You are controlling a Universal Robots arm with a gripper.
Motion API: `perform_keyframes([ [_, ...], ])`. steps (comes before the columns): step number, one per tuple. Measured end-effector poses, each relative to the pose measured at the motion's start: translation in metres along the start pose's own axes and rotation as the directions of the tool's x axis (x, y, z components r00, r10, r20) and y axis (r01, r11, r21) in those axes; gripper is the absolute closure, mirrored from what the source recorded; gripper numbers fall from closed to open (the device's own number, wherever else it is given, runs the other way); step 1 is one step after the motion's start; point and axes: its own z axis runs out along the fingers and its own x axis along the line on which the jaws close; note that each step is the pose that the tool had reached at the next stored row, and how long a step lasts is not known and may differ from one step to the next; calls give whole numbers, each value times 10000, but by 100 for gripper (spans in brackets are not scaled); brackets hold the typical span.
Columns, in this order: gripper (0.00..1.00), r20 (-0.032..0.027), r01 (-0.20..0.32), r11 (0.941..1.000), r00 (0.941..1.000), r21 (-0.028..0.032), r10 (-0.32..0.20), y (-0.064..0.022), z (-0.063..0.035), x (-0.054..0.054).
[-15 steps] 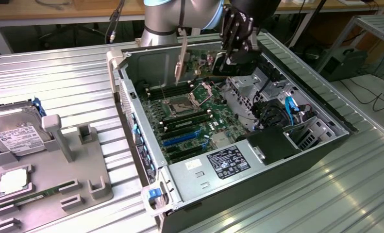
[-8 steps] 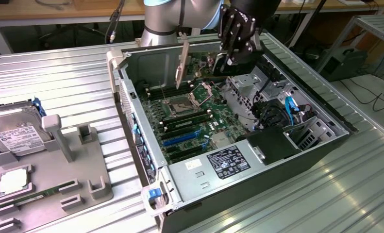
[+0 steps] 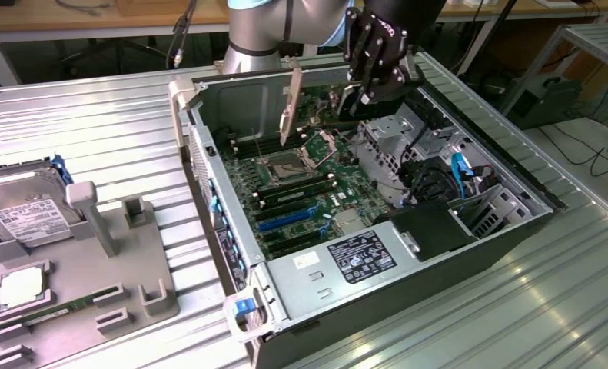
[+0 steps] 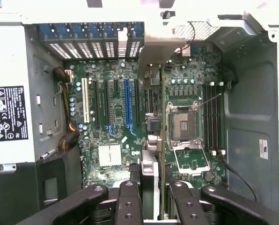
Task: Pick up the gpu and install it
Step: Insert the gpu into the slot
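Note:
My gripper [image 3: 370, 91] hangs over the far end of the open computer case [image 3: 488, 184], shut on the gpu [image 3: 330, 94]. The card is held on edge above the motherboard [image 3: 314, 184], and its silvery bracket strip [image 3: 294, 100] points down near the case's far wall. In the wrist view the gpu [image 4: 161, 136] appears as a thin line running away from my gripper [image 4: 153, 206], ending at the bracket [image 4: 156, 47]. It hovers between the expansion slots, including a blue one [image 4: 127, 101], and the processor socket [image 4: 184, 126]. It touches no slot.
A power supply [image 3: 355, 257] fills the case's near end, with drive cages and cables [image 3: 447, 177] on the exterior view's right. On the exterior view's left stands a grey fixture [image 3: 98, 261] holding a hard drive [image 3: 27, 211] and a processor [image 3: 21, 286].

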Motion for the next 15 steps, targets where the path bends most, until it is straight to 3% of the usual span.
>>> perform_keyframes([
  [15,72,10,19,10000,10000,-2,-19,-1,22,2],
])
